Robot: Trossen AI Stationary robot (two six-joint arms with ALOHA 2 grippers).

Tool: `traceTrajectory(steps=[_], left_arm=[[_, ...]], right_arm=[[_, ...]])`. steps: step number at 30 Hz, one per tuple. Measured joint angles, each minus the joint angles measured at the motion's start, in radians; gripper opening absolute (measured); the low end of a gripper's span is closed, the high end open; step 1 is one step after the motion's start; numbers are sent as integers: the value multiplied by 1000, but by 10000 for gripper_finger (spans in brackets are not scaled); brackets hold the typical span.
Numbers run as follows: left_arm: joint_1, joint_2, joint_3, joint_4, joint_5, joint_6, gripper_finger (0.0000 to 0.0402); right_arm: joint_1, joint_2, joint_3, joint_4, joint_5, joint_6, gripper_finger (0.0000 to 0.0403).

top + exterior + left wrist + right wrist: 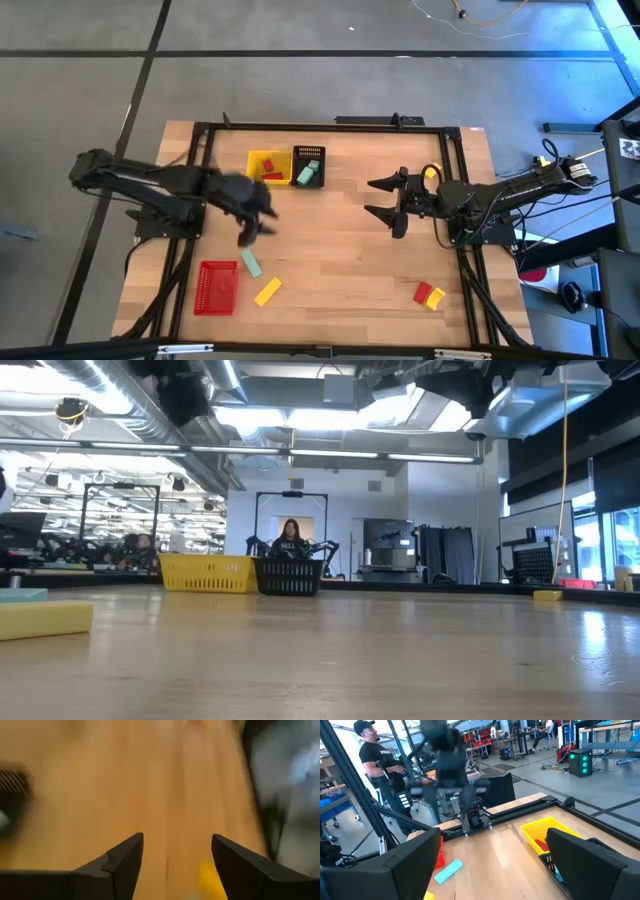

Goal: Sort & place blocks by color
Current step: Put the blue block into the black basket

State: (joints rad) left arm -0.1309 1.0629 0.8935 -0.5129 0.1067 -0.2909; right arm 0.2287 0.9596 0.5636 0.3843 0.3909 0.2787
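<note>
My left gripper [256, 222] hovers open over the table's left half, above bare wood [177, 840], with nothing between its fingers. A pale teal block [250, 264] and a yellow block [267, 291] lie flat on the table just nearer than it. A red and a yellow block [428, 294] lie together near the front right. The yellow basket [265, 167] holds red blocks and the black basket [308, 166] holds teal ones. My right gripper [372, 197] stands open and level at the right, pointing toward the left arm.
A red basket [217, 287] lies at the front left, beside the teal block. A black frame [330, 126] runs round the table top. A person [375, 755] stands beyond the table's left side. Bare wood lies across the table's middle.
</note>
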Motion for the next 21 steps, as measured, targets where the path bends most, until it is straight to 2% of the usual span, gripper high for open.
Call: traceTrajectory(steps=[5,11,15,21], left_arm=[[-153,174,71,-202,-7,191,228],[-305,334,71,-257,-65,322,228],[-343,425,71,-236,-100,336,228],[-342,525,71,-227,-48,287,228]], right_arm=[[0,0,0,-15,1,3,364],[-1,0,0,-25,1,3,364],[-1,0,0,-30,1,4,364],[-1,0,0,-35,1,4,364]])
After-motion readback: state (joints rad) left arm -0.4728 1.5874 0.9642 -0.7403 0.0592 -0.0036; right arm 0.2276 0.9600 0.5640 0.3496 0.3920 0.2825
